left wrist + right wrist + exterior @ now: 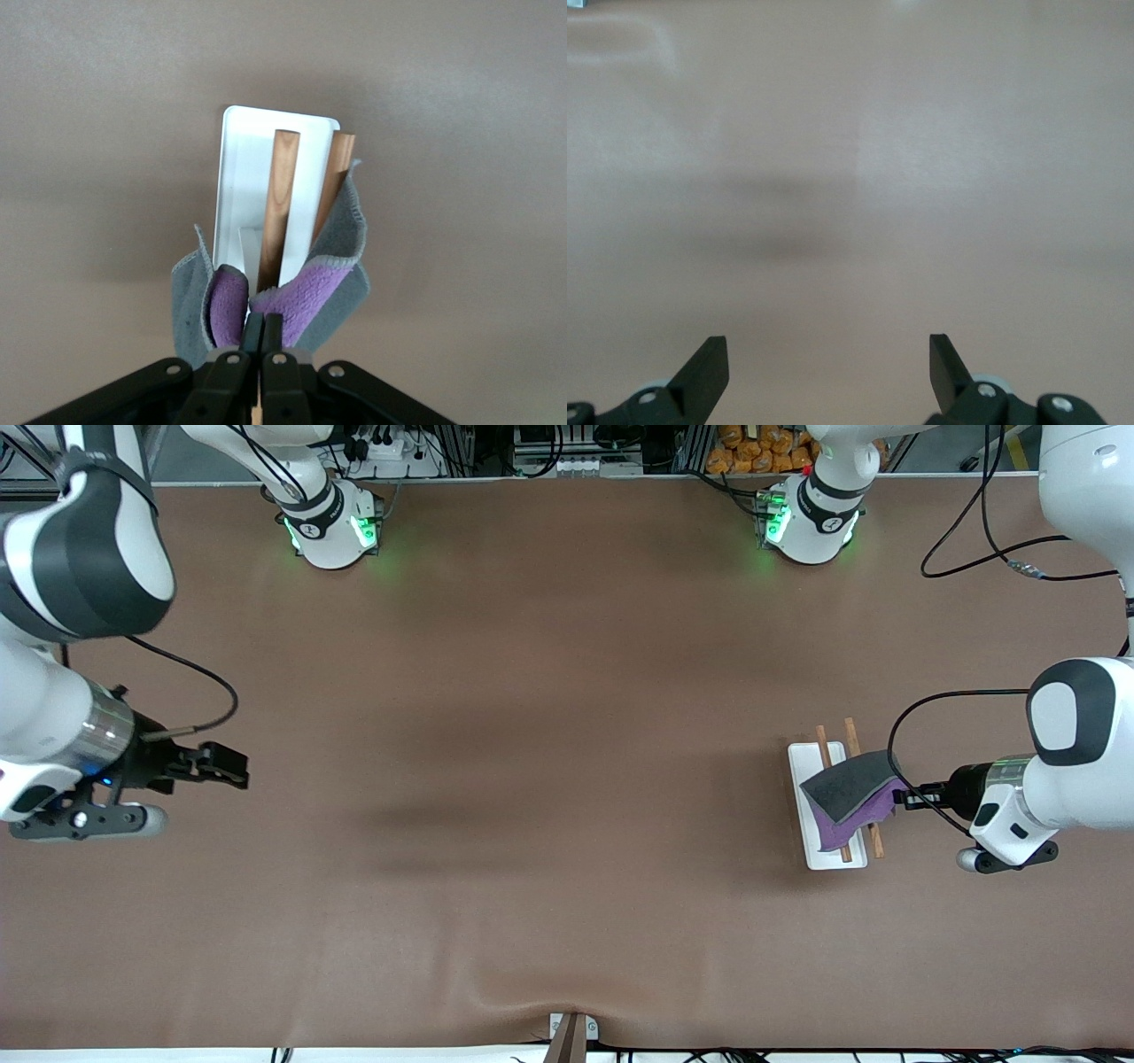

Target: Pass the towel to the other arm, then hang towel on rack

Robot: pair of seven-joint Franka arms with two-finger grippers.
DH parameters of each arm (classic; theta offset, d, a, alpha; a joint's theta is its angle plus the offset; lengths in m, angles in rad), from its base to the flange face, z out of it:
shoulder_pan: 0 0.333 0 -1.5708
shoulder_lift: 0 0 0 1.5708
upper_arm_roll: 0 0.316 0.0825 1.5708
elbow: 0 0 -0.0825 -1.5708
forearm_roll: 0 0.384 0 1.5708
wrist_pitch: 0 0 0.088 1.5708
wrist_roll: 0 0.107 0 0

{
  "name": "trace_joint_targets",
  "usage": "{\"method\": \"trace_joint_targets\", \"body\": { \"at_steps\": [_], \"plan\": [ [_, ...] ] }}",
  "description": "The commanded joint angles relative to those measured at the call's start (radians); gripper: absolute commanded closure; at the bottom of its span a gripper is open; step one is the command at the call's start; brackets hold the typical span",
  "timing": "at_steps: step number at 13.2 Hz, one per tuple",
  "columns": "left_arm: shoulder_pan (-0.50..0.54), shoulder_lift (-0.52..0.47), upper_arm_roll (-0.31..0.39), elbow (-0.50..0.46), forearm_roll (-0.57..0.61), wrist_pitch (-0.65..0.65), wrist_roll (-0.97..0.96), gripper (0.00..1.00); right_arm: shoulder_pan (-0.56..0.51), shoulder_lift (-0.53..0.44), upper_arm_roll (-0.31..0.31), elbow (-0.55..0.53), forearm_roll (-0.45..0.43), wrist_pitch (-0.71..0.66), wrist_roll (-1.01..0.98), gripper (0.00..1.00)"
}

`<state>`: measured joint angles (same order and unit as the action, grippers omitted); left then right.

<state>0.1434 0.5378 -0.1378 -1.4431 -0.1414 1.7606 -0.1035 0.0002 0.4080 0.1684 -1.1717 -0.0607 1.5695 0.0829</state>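
Note:
The towel (852, 795), dark grey outside and purple inside, drapes over the rack's two brown rods at the left arm's end of the table. The rack (811, 779) is a white tray-like base with the rods above it. My left gripper (904, 795) is shut on the towel's edge beside the rack. In the left wrist view the towel (330, 285) hangs folded around the rods (279, 199) over the white base (239, 177), and my left gripper (263, 326) pinches its purple face. My right gripper (232, 769) is open and empty over bare table at the right arm's end; it also shows in the right wrist view (828, 363).
The brown table mat (549, 779) spreads between the arms. A small clamp (571, 1032) sits at the mat's edge nearest the front camera. Cables (983, 558) trail near the left arm's base.

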Motion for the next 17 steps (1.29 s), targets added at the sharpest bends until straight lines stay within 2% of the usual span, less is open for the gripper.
{"method": "trace_joint_targets", "body": {
  "at_steps": [1, 4, 8, 10, 11, 12, 13, 15, 17],
  "plan": [
    [0.019, 0.014, -0.008, 0.009, 0.019, -0.013, 0.008, 1.00, -0.052, -0.061, 0.016, -0.036, -0.031, -0.057, -0.061, 0.00],
    [0.030, 0.031, -0.008, 0.009, 0.020, -0.013, 0.010, 1.00, -0.104, -0.113, 0.019, -0.080, -0.022, -0.106, -0.061, 0.00],
    [0.048, 0.057, -0.008, 0.010, 0.019, -0.013, 0.031, 1.00, -0.163, -0.267, 0.020, -0.308, -0.001, -0.020, -0.061, 0.00],
    [0.048, 0.063, -0.008, 0.010, 0.020, -0.013, 0.030, 0.78, -0.163, -0.319, 0.019, -0.353, 0.008, -0.020, -0.063, 0.00],
    [0.048, 0.065, -0.008, 0.009, 0.020, -0.012, 0.030, 0.56, -0.164, -0.340, 0.019, -0.373, 0.008, -0.020, -0.063, 0.00],
    [0.048, 0.068, -0.006, 0.010, 0.020, -0.013, 0.030, 0.11, -0.164, -0.357, 0.017, -0.400, 0.008, -0.013, -0.063, 0.00],
    [0.050, 0.067, -0.006, 0.012, 0.020, -0.013, 0.030, 0.00, -0.163, -0.370, 0.017, -0.428, 0.008, 0.016, -0.061, 0.00],
    [0.051, 0.053, -0.006, 0.013, 0.020, -0.013, 0.028, 0.00, -0.164, -0.377, 0.017, -0.477, 0.010, 0.070, -0.063, 0.00],
    [0.051, 0.021, -0.006, 0.013, 0.022, -0.015, 0.044, 0.00, -0.166, -0.370, 0.016, -0.474, 0.008, 0.090, -0.063, 0.00]
  ]
}}
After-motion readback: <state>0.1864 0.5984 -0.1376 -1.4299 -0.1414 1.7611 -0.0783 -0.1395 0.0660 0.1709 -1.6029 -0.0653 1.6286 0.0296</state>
